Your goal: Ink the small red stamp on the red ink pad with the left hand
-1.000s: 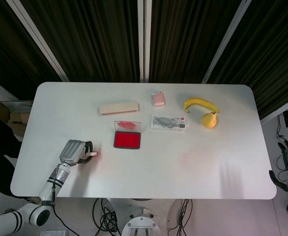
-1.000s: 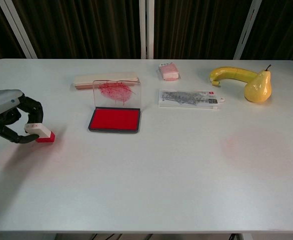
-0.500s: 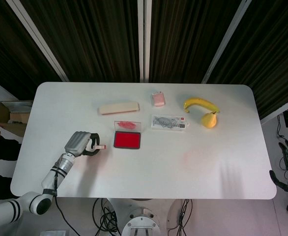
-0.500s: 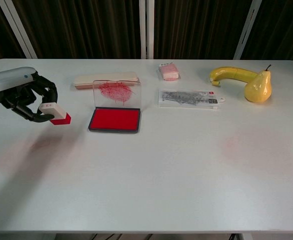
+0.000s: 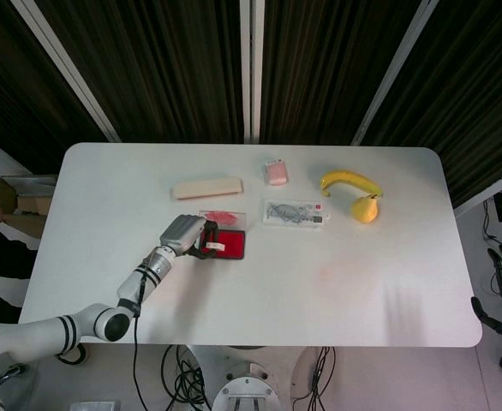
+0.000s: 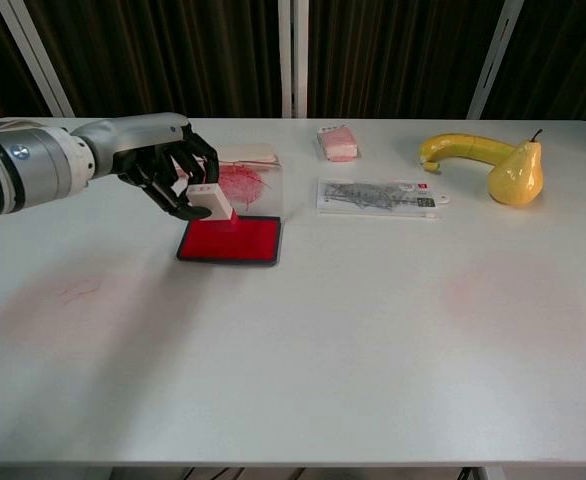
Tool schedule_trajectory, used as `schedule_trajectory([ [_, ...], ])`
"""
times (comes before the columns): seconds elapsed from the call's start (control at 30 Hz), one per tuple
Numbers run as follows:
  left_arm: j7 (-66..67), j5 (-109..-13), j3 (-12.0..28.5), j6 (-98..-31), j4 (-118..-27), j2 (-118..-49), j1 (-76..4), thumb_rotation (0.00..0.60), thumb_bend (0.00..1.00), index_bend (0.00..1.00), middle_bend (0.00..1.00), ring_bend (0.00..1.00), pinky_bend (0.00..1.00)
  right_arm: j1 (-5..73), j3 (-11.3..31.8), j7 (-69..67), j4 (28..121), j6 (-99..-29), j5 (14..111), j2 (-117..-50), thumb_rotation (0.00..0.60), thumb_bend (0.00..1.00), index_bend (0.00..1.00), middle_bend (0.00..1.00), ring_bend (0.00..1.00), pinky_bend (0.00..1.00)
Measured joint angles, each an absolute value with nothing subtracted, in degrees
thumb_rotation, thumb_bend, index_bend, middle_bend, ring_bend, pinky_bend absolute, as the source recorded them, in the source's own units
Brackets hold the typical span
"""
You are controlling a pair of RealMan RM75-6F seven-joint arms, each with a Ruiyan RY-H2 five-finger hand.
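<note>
Small red stamp with white plastic grip [image 6: 216, 204] | pinched in the left hand [image 6: 169, 172], red face down | directly above open red ink pad [image 6: 235, 240], left part (contact unclear) | next: press straight down.

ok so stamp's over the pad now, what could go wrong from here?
The left hand holds the small red stamp near the red ink pad's left edge, so it could ink only partly or catch the rim. The fingers are close to the pad's upright clear lid, which they might knock.
</note>
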State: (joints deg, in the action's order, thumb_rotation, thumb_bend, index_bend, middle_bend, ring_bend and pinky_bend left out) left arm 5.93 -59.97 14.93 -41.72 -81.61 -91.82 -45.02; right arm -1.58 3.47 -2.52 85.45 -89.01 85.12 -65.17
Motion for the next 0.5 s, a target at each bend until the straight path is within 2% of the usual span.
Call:
schedule_trajectory([
  [0.23,12.93,-50.86,15.33,-39.83,-76.26,-96.26,-50.82,0.6,0.54,0.64,0.7,0.97,1.0,-1.78,3.65,-3.06,85.15,-88.96,84.49,-65.01,0.6,0.23,0.0,0.0,0.0,0.0],
  [0.5,16.25,-43.76,14.43,-37.56,-72.44,-97.68,-54.8,0.6,0.54,0.64,0.7,0.97,1.0,-1.84,3.59,-3.89,84.29,-88.61,84.35,-65.14,0.6,0.23,0.0,0.0,0.0,0.0],
])
